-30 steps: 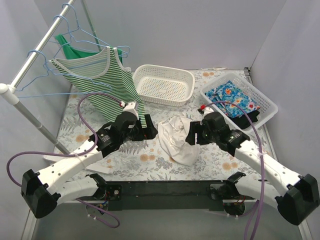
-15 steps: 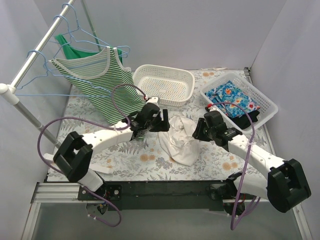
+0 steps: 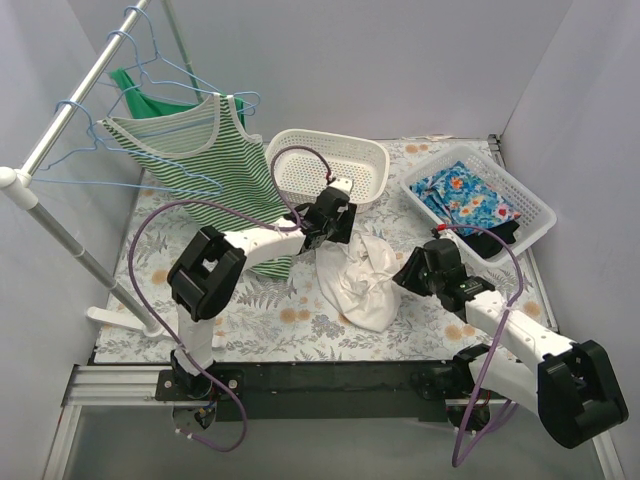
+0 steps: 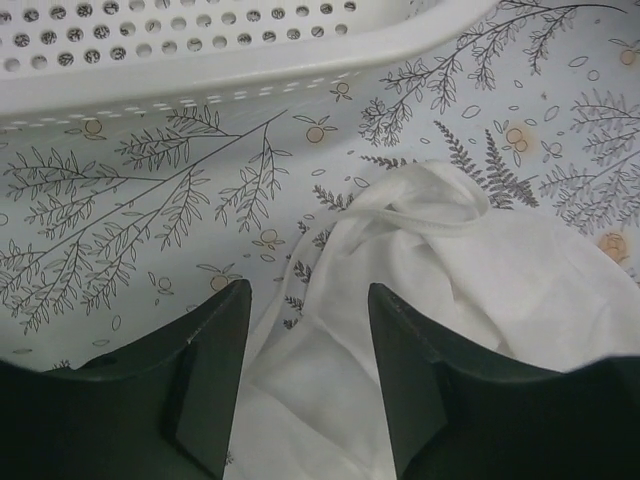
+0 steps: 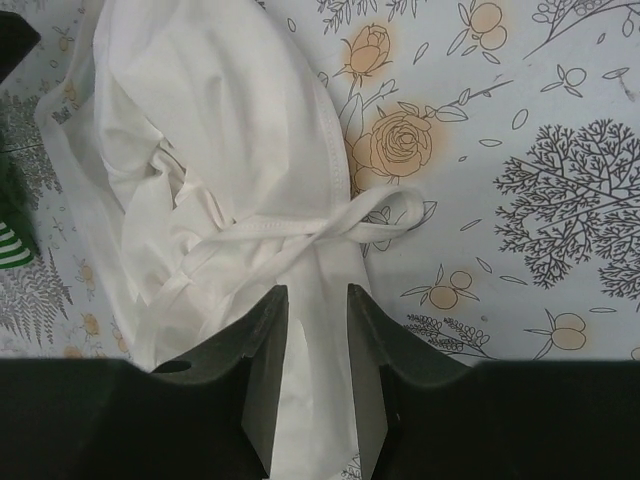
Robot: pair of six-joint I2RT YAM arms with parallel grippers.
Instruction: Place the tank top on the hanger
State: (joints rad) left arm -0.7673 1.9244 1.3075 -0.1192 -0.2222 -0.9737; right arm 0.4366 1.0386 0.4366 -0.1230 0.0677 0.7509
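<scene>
The white tank top (image 3: 358, 285) lies crumpled on the floral tablecloth in the middle. My left gripper (image 3: 335, 222) is open and hovers at its far end; in the left wrist view (image 4: 308, 300) the fingers straddle the white cloth (image 4: 470, 290). My right gripper (image 3: 408, 270) is at its right edge. In the right wrist view (image 5: 313, 300) the jaws stand narrowly apart with a fold of the cloth (image 5: 220, 150) between them. An empty light-blue hanger (image 3: 92, 142) hangs on the rail at the upper left.
A rail (image 3: 60, 125) at the left carries several blue hangers, a green-and-white striped top (image 3: 215, 165) and a green top (image 3: 150, 100). An empty white basket (image 3: 330, 165) stands behind the tank top, also in the left wrist view (image 4: 200, 85). A basket with floral cloth (image 3: 480, 200) is at the right.
My left arm has stretched forward and to the right, from beside the striped top to the tank top's far end. My right gripper stays at the cloth's right edge. The cloth lies much as before.
</scene>
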